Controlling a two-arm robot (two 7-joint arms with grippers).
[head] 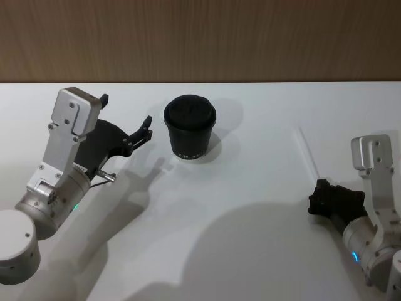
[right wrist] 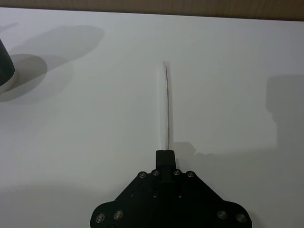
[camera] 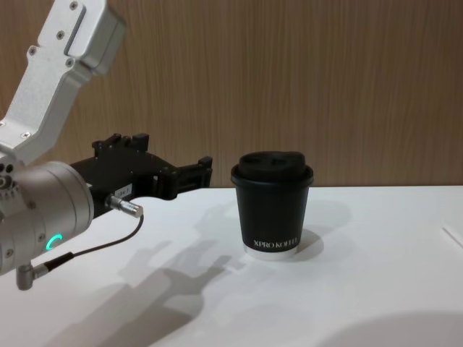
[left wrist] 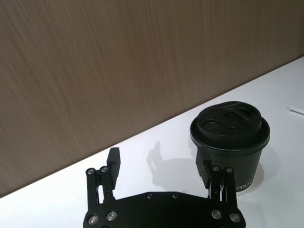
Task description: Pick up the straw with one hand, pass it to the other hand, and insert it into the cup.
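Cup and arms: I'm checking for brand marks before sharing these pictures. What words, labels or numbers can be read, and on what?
"XPRO KOFFEE": white print low on the cup, chest view.
"PRO": part of the same print, left wrist view; the rest is cut off.
Head view: the same print is too small to read.
No other text can be read.
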